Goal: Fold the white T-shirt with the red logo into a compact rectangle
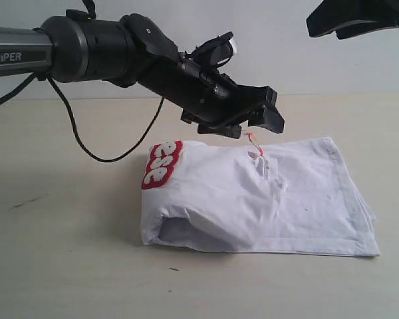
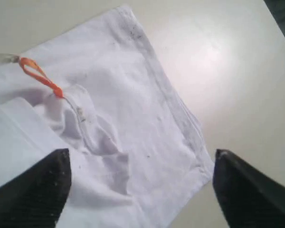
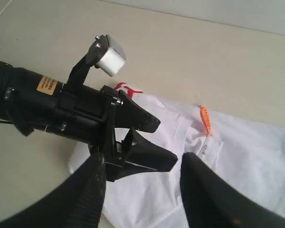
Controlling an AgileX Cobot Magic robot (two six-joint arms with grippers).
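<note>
The white T-shirt [image 1: 266,199] lies only partly folded on the table, its left part bunched up thick and its right part spread flat, and its orange neck tag [image 1: 255,147] sticks up from the top layer. Part of the red logo [image 1: 161,164] shows on the folded left end. My left gripper [image 1: 256,123] hovers just above the tag, open, with nothing between its fingers [image 2: 33,194]; the wrist view looks down on the shirt [image 2: 133,118] and the tag [image 2: 40,76]. My right gripper [image 3: 142,190] is open and empty, high above the shirt [image 3: 237,156], and looks down on the left gripper [image 3: 165,142].
The shirt rests on a beige table [image 1: 66,266]. A black cable [image 1: 100,156] hangs from the left arm [image 1: 86,46] and loops down over the table behind the shirt. The right arm's end [image 1: 359,16] shows at the top right corner.
</note>
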